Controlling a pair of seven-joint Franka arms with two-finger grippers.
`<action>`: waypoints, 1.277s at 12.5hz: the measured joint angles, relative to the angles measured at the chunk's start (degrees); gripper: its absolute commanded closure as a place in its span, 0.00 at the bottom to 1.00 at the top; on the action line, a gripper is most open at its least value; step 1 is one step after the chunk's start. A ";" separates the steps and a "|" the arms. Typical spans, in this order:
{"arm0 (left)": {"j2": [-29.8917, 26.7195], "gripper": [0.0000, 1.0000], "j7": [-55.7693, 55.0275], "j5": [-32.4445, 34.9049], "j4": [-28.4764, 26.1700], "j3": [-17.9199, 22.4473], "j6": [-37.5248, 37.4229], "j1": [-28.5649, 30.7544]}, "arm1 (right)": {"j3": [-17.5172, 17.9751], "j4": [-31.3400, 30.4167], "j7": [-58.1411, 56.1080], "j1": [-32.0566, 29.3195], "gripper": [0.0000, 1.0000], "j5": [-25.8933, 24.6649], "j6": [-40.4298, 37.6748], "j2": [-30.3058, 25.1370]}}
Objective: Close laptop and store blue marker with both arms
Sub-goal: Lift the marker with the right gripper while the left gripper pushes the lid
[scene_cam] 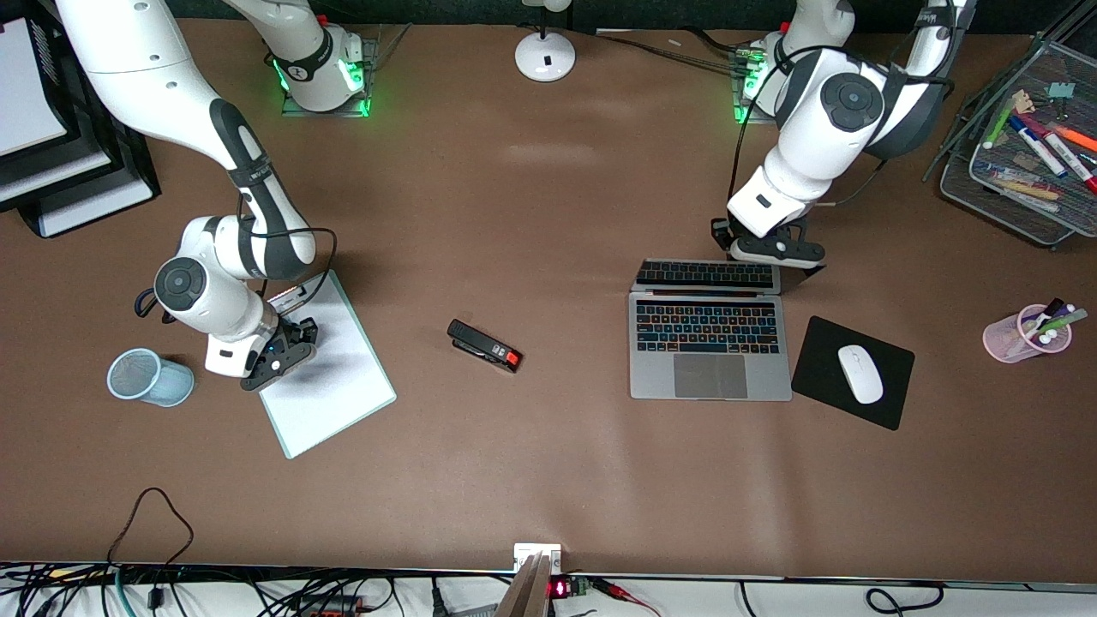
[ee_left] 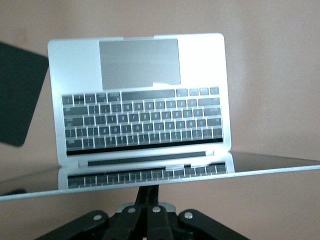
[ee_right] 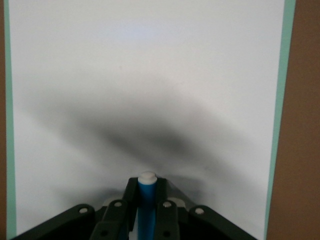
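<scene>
Brown tabletop stretches wide; the silver-grey laptop (scene_cam: 710, 338) sits open toward the left arm's end, its lid tipped steeply. The left gripper (scene_cam: 776, 248), fingers pressed together, meets the lid's top edge; it should push evenly. The right gripper (ee_right: 145, 212), over a white pad (scene_cam: 330, 368), clenches the blue marker (ee_right: 147, 200), white-tipped.

From the front I can't see the blue marker at all; the right wrist view shows only its white-capped end (ee_right: 147, 177) and a short blue stretch between the right gripper (ee_right: 146, 210) fingers, the rest cut off by the frame. The left gripper (scene_cam: 776, 248) sits at the laptop (scene_cam: 710, 330) lid's edge, its fingertips hidden under the arm. The pens in the pink cup (scene_cam: 1024, 336) are too small for me to sort.
</scene>
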 measured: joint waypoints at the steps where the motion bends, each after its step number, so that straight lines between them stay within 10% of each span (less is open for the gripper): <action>1: 0.62 1.00 0.04 0.48 0.01 0.00 1.34 0.18 | 0.00 0.10 0.00 0.00 1.00 0.01 0.01 0.00; 6: 3.08 1.00 0.05 6.16 1.07 0.02 7.63 1.94 | 0.00 1.98 -0.01 0.00 1.00 0.26 -1.18 -2.69; 16: 13.43 1.00 0.18 7.94 4.95 0.32 19.11 2.48 | -0.38 17.84 -8.35 -3.86 1.00 6.41 -33.68 -13.95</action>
